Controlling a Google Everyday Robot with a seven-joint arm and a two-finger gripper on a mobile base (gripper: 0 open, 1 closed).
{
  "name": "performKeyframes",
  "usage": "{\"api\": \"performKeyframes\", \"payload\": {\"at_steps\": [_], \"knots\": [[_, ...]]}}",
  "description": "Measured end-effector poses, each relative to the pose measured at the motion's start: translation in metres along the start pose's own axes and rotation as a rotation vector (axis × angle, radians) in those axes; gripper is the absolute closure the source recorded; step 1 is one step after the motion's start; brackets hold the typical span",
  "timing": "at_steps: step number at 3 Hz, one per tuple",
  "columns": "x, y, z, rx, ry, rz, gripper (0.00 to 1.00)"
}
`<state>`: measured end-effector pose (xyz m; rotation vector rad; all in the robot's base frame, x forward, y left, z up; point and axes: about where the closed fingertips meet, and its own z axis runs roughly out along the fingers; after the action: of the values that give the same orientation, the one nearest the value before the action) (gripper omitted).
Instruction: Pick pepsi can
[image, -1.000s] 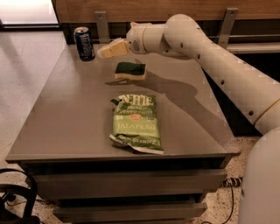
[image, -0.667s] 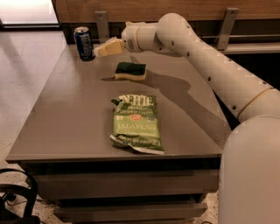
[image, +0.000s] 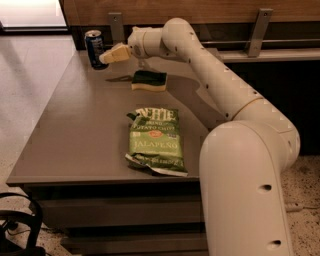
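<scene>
The pepsi can (image: 94, 48) is a small dark blue can with a silver top rim. It stands upright at the far left corner of the grey table (image: 75, 130). My gripper (image: 106, 57) reaches in from the right on a long cream arm. Its tips are right at the can's right side, at about mid height.
A green and yellow sponge (image: 149, 81) lies just right of and nearer than the can. A green jalapeño chip bag (image: 156, 141) lies flat in the middle of the table. A wooden wall with metal brackets (image: 260, 31) runs behind the table.
My gripper has moved left along the back of the table and now reaches the can's side. The can, sponge and chip bag have not moved.
</scene>
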<state>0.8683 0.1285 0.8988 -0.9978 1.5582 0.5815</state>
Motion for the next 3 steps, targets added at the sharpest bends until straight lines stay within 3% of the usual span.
{"api": "performKeyframes", "payload": {"at_steps": [1,3], "knots": [[0.005,-0.004,0.018,-0.023,-0.03,0.01,0.0],[-0.01,0.014,0.035,-0.053,-0.078,0.027,0.0]]}}
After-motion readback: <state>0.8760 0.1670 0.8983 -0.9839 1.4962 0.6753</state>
